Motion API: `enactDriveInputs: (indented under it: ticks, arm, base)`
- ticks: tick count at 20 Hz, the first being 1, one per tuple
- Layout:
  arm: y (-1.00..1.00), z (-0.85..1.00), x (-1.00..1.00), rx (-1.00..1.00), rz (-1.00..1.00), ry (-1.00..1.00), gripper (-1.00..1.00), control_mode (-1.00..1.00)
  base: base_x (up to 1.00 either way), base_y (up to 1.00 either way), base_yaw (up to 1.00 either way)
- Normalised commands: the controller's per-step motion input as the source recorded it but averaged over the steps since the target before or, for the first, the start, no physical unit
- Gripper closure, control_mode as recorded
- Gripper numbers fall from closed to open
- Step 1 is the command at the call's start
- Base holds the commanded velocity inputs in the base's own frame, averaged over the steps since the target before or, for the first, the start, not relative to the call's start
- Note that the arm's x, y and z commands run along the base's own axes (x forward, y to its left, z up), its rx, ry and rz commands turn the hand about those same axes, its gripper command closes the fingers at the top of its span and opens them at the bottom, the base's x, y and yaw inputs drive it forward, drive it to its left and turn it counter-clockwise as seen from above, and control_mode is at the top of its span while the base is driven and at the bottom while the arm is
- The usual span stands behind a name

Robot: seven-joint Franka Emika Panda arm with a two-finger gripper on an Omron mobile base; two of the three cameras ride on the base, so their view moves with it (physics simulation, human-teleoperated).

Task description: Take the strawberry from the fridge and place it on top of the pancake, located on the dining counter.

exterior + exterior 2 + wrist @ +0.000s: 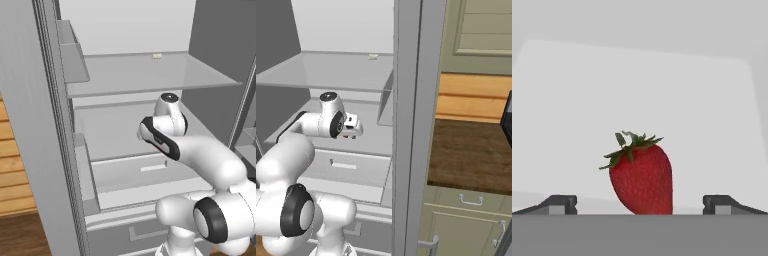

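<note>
gripper: jaws spread wide, holding nothing | strawberry: between the fingertips, on fridge shelf | pale crumb: shelf above

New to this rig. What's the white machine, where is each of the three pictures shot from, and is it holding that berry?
The white machine is a robot arm on a driving base, reaching into an open fridge. All pictures are simulated. Two cameras ride on the base behind the arm, one to its left and one to its right, so they show one scene from two sides. The third camera sits on the hand and looks along the gripper, whose two dark fingertips rise at the bottom. Between them stands the strawberry on a pale shelf, leaves up. The jaws are wide open with gaps either side, so nothing is held. A small pale crumb lies on the upper shelf.
</note>
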Motion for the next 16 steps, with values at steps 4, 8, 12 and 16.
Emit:
enactDriveInputs:
  ticks: [4,8,12,16]
  arm:
    - [0.00,0.02,0.24,0.00,0.00,0.00,-1.00,-1.00]
    - [0.00,-0.09,0.16,0.00,0.00,0.00,-1.00,-1.00]
    - [0.00,-0.18,0.06,0.00,0.00,0.00,-1.00,-1.00]
    - [0.00,-0.18,0.00,0.00,0.00,0.00,-1.00,-1.00]
  base:
    - [0.00,0.00,0.00]
    - [0.00,0.00,0.00]
    - [0.00,0.00,0.00]
    - [0.00,0.00,0.00]
